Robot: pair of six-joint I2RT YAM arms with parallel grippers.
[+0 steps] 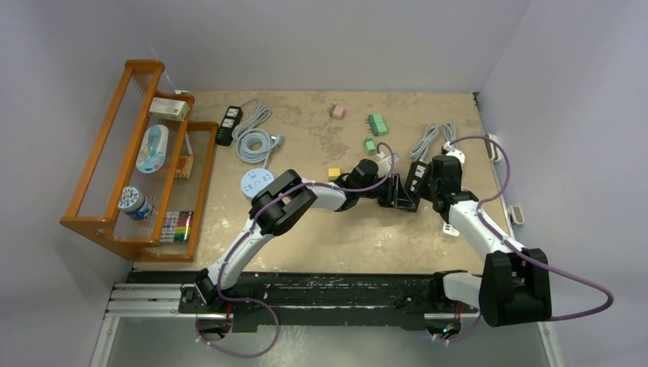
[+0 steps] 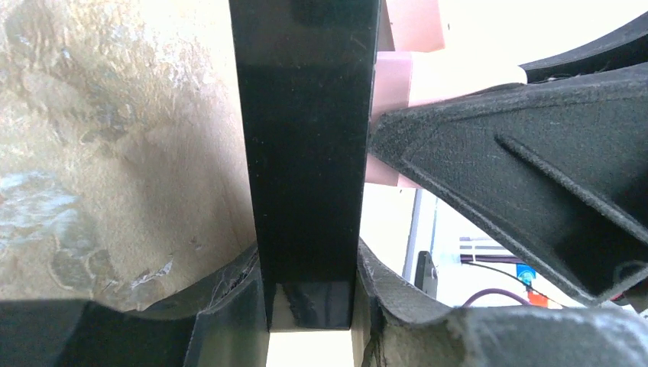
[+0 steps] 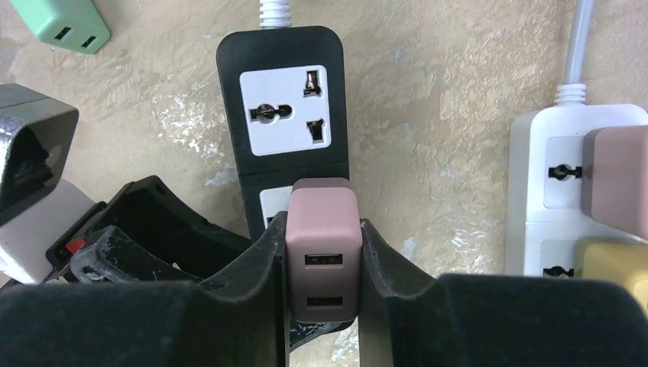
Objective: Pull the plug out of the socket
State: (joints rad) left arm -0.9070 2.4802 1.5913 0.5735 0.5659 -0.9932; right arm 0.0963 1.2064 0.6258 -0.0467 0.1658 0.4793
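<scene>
A black power strip [image 3: 283, 99] lies on the table with one free white socket at its far end. A dusty-pink USB charger plug [image 3: 323, 229] stands on its second socket; its prongs are hidden. My right gripper [image 3: 323, 260] is shut on the pink plug, one finger on each side. My left gripper [image 2: 309, 283] is shut across the black strip [image 2: 306, 138], holding its narrow body. The pink plug [image 2: 393, 84] and a right finger [image 2: 520, 153] show just beyond. In the top view both grippers meet at the strip [image 1: 415, 174], the left [image 1: 399, 191] and the right [image 1: 425, 182].
A white power strip [image 3: 546, 138] with a pink and a yellow plug lies just to the right. A green adapter [image 3: 61, 23] is far left. The top view shows a wooden rack [image 1: 130, 160], a second black strip [image 1: 228, 125], a coiled cable [image 1: 256, 141] and small blocks [image 1: 377, 124].
</scene>
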